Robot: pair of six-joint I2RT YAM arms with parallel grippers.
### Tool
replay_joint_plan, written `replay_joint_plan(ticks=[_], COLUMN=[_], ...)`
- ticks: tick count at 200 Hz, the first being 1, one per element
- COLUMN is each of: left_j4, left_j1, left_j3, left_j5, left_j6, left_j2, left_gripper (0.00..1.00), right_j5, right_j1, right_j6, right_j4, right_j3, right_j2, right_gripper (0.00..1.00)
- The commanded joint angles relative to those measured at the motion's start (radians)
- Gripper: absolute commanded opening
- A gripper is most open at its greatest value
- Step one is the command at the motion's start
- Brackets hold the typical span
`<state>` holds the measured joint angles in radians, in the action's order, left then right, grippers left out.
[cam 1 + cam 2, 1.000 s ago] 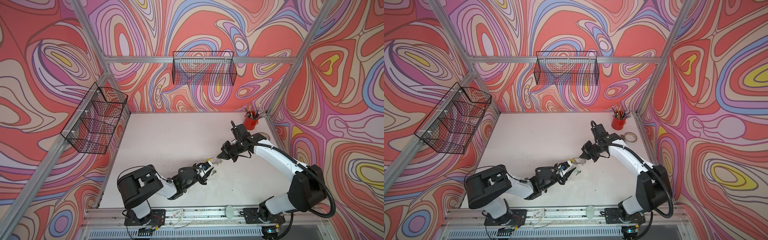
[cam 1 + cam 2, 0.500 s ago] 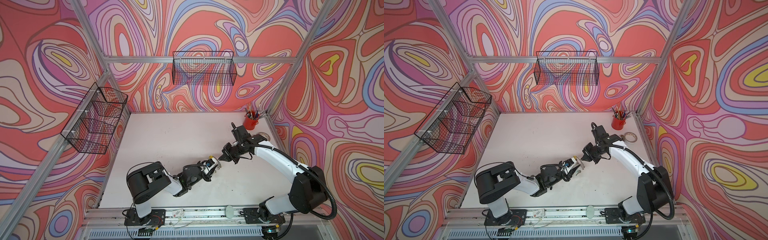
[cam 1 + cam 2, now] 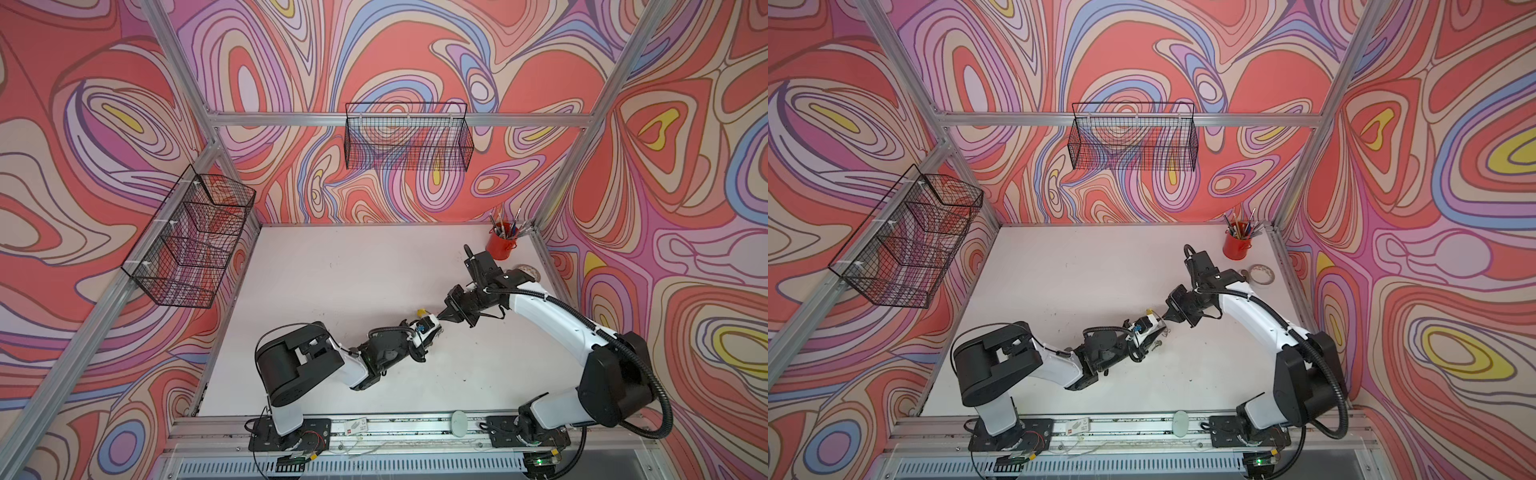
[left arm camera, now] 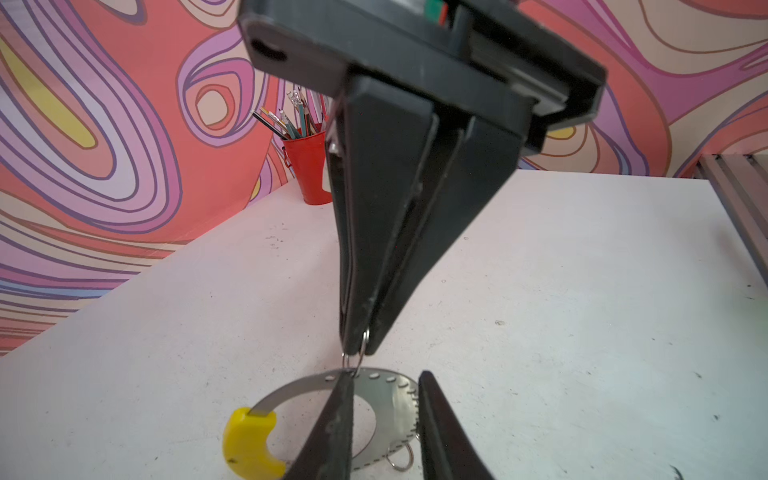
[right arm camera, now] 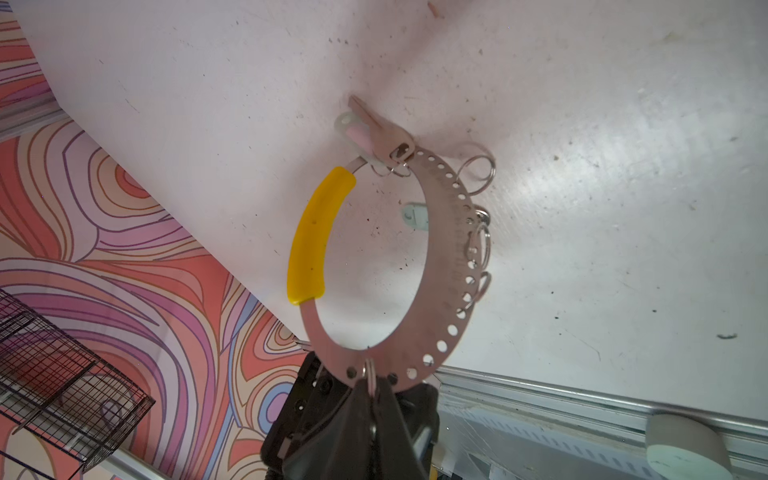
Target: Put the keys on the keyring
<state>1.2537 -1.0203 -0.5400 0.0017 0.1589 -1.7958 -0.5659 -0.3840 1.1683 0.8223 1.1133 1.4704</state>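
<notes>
Right gripper, out over the middle of the table, has its jaws pressed together on one small wire loop at the rim of the keyring, and the hoop looks lifted off the surface by that pinch. Left gripper meets it from the opposite side. Its fingers stand apart with the hoop's flat band between them, close to both edges, and whether they press on the metal I cannot tell.

On the hoop, the yellow sleeve covers the stretch of rim opposite the perforated band. Just past the sleeve's far end, one key with its pale tag hangs by a little ring from the rim, so about half the job looks done.

A second pale tag shows through the hoop's opening, partly hidden by the band. It seems to lie on the table beneath, unattached, though this view does not settle that. Several spare loops dangle along the perforated edge and look empty.

What is left, by my reading, is to steady the hoop, fetch that second key and thread it onto a free loop
</notes>
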Motion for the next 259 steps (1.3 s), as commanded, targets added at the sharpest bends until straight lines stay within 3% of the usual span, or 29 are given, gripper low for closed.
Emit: replay_joint_plan(ticks=[1,84,208,220,259], left_j4=[0.067,0.067,0.064,0.063,0.063], left_j1=[-0.001,-0.001,-0.004,-0.006,-0.008], left_j3=[-0.035,-0.043,-0.066,-0.065,-0.019], left_j5=[-0.002,-0.022,-0.13,-0.129,-0.163], left_j6=[0.018,0.024,0.019,0.019,-0.021], left_j2=[-0.017,-0.034,-0.043,-0.045,0.0], left_gripper=[0.26,0.25,0.07,0.0,0.0], right_j5=[-0.028,-0.028,-0.028,-0.029,-0.036], right_j1=[-0.003,-0.008,-0.038,-0.041,-0.039], right_j6=[-0.004,-0.029,-0.073,-0.076,-0.107], right_j4=[0.019,0.024,0.049,0.049,-0.004], right_j3=[-0.018,-0.021,-0.008,0.0,0.005], right_j2=[-0.016,-0.004,0.016,0.019,0.01], right_gripper=[0.0,0.0,0.0,0.0,0.02])
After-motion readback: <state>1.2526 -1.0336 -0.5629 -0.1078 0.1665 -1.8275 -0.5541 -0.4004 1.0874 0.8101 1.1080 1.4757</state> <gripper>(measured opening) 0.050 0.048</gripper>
